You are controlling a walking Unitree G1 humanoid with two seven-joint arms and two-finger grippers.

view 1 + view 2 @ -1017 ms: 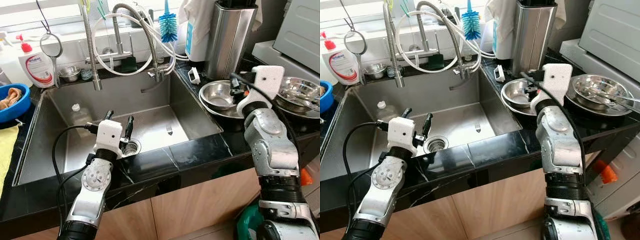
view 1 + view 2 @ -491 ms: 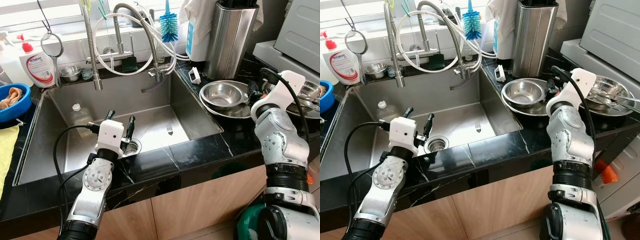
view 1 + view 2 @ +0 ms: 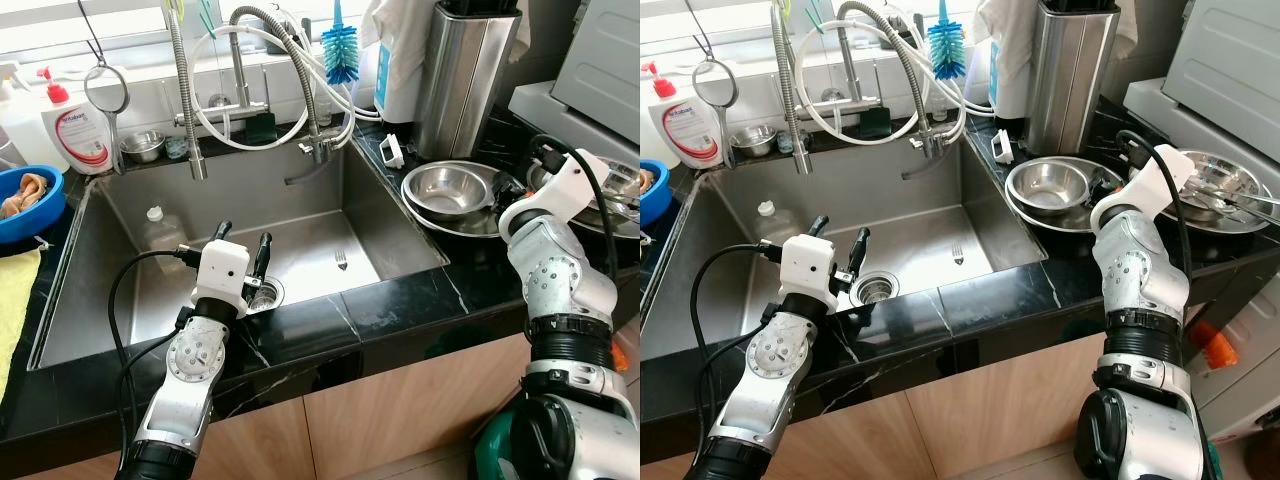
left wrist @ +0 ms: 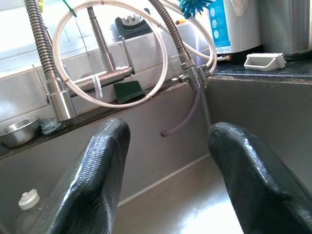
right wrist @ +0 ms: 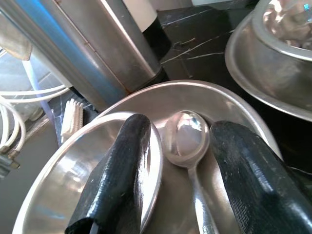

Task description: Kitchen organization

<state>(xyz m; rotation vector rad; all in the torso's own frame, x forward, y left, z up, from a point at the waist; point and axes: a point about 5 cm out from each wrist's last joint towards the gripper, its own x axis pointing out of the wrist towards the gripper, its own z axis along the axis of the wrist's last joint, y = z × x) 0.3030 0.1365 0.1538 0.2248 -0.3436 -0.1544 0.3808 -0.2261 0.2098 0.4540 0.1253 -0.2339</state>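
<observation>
Right end effector [image 5: 175, 180]: fingers spread, one on each side of a spoon [image 5: 186, 141]. The spoon lies in a shallow steel plate [image 5: 234, 122], its bowl pointing away from the wrist. One finger [image 5: 122, 165] overlaps the rim of a steel bowl [image 3: 1058, 186] that sits on the same plate. Contact between fingers and spoon cannot be confirmed. The plate stands on the black desk [image 3: 400, 305], just beside the right edge of the sink [image 3: 300, 190]. A second steel dish [image 3: 1200, 180] rests nearer the right edge of the desk. A tall steel canister [image 3: 462, 75] stands behind the bowl, toward the desk's rear edge.

Left end effector [image 3: 240, 250]: fingers spread, gripping nothing, positioned above the sink basin near its front edge and close to the drain [image 3: 872, 290]. A fork [image 3: 340, 260] lies flat on the basin floor, well apart from this end effector. A small bottle [image 3: 157, 228] lies toward the left rear of the basin.
</observation>
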